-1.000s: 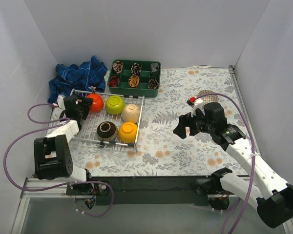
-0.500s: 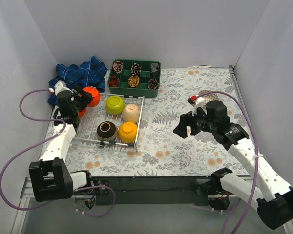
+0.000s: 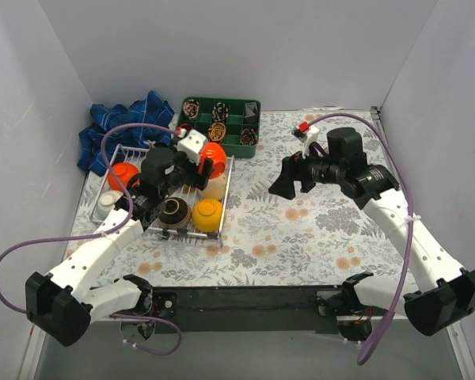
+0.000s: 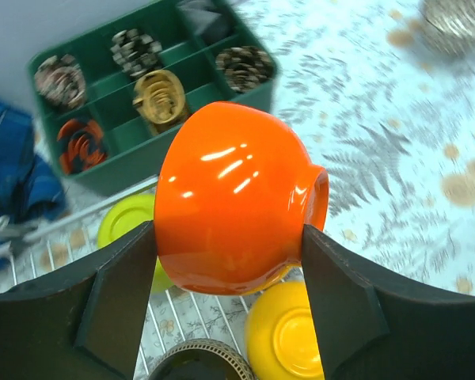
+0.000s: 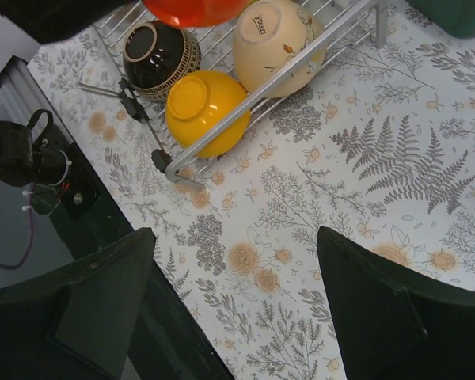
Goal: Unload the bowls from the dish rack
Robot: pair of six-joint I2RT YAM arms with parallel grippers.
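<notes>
**Glossy bowl aloft over a loaded rack**

Pinched between the fingers [image 4: 119, 293] of the left gripper [image 3: 203, 162]: an orange-red bowl [image 3: 213, 154], tipped on its side and gripped across its smooth rounded wall. Held clear above the far right part of the dish rack [image 3: 191, 234], over the lime green bowl [image 4: 123, 229] and the beige bowl [image 3: 214, 188]. Nearer the front rail: the yellow-orange bowl [image 3: 207, 214] and the dark brown bowl [image 3: 174, 212]. Spread wide and empty on the other side: the right gripper [image 3: 289, 180], hanging above the patterned table [image 3: 317, 229] just right of the rack and turned toward it.

Most likely trouble, judging from the hold: slipping. Only two flat pads on a glossy curve, no rim caught. Possibly squirting out under a jolt and landing on the bowls beneath, chipping or scattering them. Also possible: a clash of the two arms when closing on the same gap beside the rack. Lastly, snagging of the purple cable [image 3: 134, 127] arching over the rack's back rail.

Against the frame a second ago: then down at the rack's far left corner on that bowl, now lifted and swung across to the right. Uncovered at the left: a second orange bowl [image 3: 123, 174] in the corner and a pale bowl [image 3: 106, 204] at the rack's left edge, inside or beside it impossible to tell. Right gripper shifted farther back and leftward, nearer the rack.
</notes>
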